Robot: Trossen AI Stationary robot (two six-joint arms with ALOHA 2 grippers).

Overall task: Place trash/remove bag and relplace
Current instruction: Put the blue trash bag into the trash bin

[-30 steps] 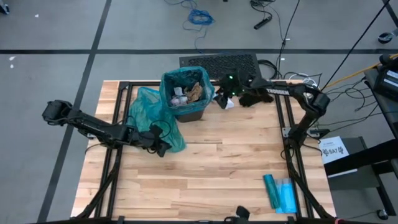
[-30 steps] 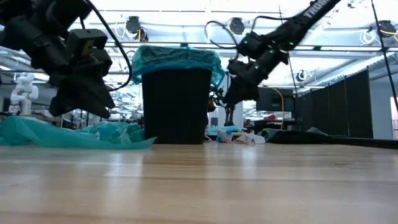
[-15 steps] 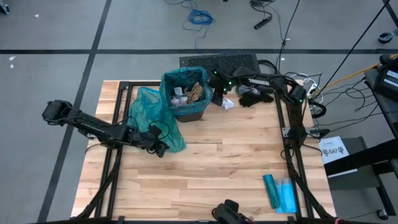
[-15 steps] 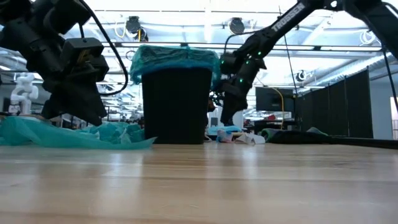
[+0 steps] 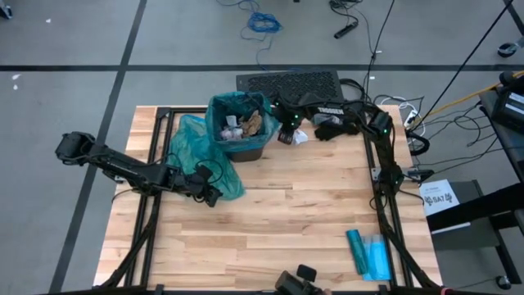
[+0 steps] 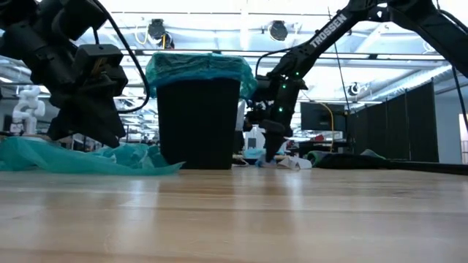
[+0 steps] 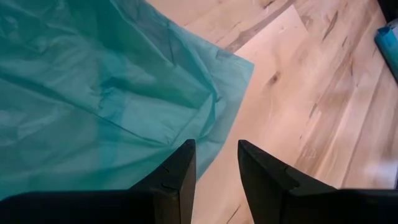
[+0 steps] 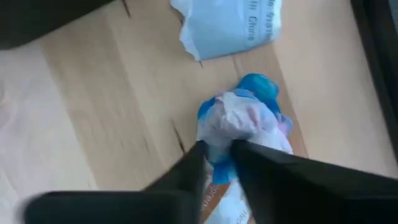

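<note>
Trash [image 5: 246, 124] fills the lined bin [image 5: 238, 146] at the table's far middle: you see brown and white wads inside the teal liner [image 6: 197, 66], which folds over the rim. More trash lies on the wood just right of the bin. One blue-and-white wad [image 8: 239, 124] sits at the tips of your right gripper [image 8: 217, 155], whose fingers [image 8: 261, 158] stand narrow and pinch into its near edge; whether the wad is gripped firmly you cannot tell. A pale-blue printed scrap [image 8: 227, 25] lies just beyond that wad, apart from it. In the high view the right gripper [image 5: 285, 133] reaches down beside the bin's right wall, near a white wad [image 5: 300, 137], with a black cloth [image 5: 329, 128] farther right. In the low view the same gripper [image 6: 270, 150] hangs low over the litter to the right of the bin.

Your left gripper [image 5: 211, 195] waits left of centre, at the near edge of a loose teal bag [image 5: 195, 152] spread on the table [image 5: 286, 213]. Its fingers [image 7: 177, 177] stand moderately apart, holding nothing, above the bag's edge [image 7: 205, 124] and bare wood. A blue-teal packet [image 5: 367, 252] lies at the near right, well apart from both arms.
</note>
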